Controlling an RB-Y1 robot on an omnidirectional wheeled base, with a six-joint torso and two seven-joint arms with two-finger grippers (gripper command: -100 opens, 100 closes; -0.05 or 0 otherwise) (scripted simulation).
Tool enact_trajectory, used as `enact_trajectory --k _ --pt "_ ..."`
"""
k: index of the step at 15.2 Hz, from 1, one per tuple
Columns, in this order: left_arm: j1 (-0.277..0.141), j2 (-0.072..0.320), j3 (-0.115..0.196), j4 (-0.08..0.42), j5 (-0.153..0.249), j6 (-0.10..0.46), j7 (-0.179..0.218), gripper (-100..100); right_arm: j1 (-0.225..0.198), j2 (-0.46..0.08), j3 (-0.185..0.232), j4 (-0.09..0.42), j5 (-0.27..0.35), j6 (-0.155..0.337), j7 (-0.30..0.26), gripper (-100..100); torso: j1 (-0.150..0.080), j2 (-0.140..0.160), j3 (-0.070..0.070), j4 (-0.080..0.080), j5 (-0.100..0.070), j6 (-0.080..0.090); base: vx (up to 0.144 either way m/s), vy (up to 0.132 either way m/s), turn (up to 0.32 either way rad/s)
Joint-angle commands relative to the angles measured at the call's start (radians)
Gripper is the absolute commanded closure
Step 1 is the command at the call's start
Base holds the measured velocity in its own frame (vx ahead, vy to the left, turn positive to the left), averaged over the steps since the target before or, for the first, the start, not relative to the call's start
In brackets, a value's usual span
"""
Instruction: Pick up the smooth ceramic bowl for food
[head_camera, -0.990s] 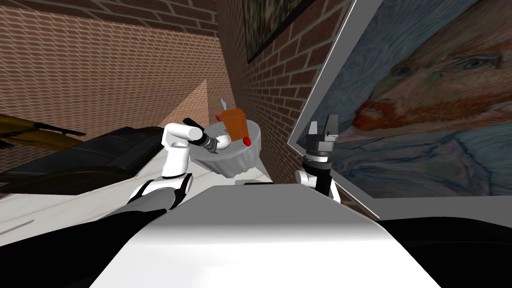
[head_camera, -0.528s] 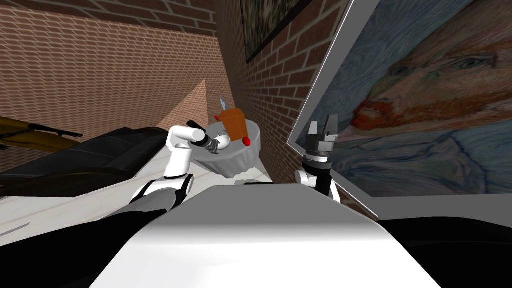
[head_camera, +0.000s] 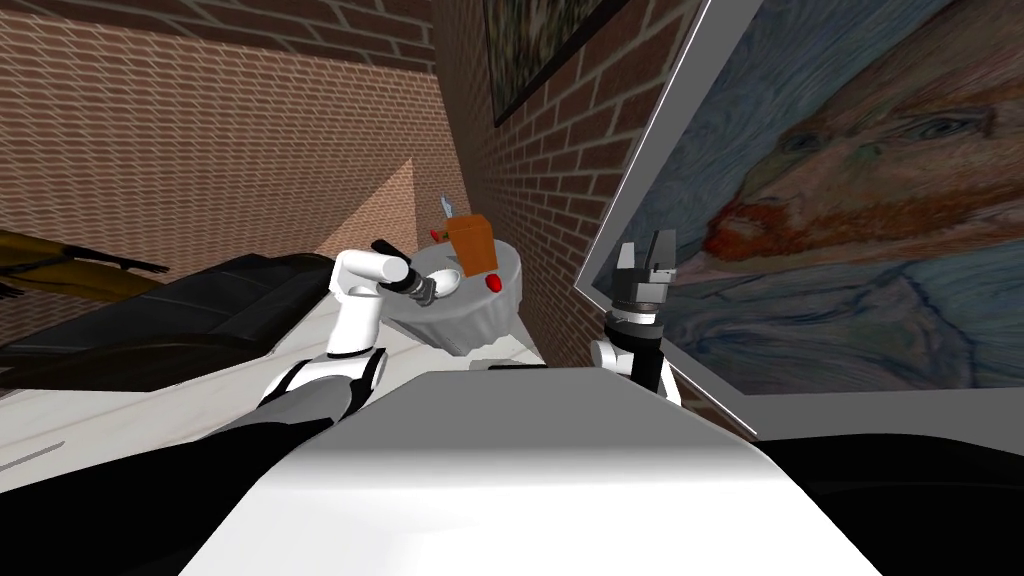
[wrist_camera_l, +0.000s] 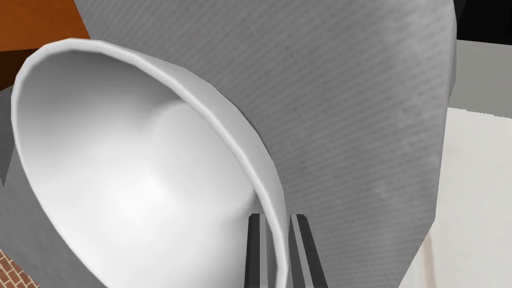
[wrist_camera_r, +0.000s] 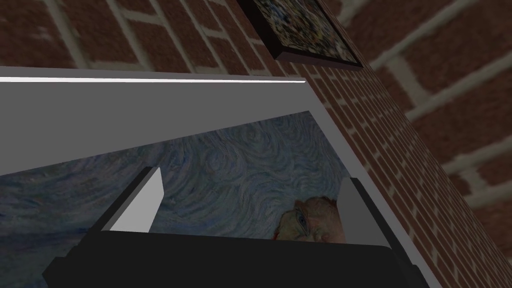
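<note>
Smooth white bowl (wrist_camera_l: 125, 175), rigid, slippery, probably fragile: left gripper's (wrist_camera_l: 276, 220) fingers (wrist_camera_l: 254, 245) pinch its thin rim, the natural hold; right gripper's (wrist_camera_r: 252, 177) fingers spread.

The bowl (wrist_camera_l: 125, 165) hides part of the orange box (wrist_camera_l: 35, 20); picture edges crop both

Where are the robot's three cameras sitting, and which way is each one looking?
Head view: on the head, looking steeply down and forward at the round grey table; both arms show, left gripper at the white bowl, right gripper raised.
Left wrist view: on the left hand, looking along its fingers, shut on the bowl's rim.
Right wrist view: on the right hand, looking along its open fingers.
Shared: head and left wrist views both show bowl, table and orange box.
</note>
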Motion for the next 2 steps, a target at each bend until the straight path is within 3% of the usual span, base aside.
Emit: enact_trajectory --k 1,2 --pt "-0.011 0.008 0.009 -0.023 0.015 0.033 0.012 100 0.0 0.0 0.0 0.0 0.0 0.0 0.0 0 0.0 0.0 0.0 0.0 0.0 0.0 0.006 -0.004 0.032" --pt "-0.004 0.004 0.005 -0.013 0.008 0.015 0.005 100 0.0 0.0 0.0 0.0 0.0 0.0 0.0 0 0.0 0.0 0.0 0.0 0.0 0.0 0.005 -0.002 0.014"
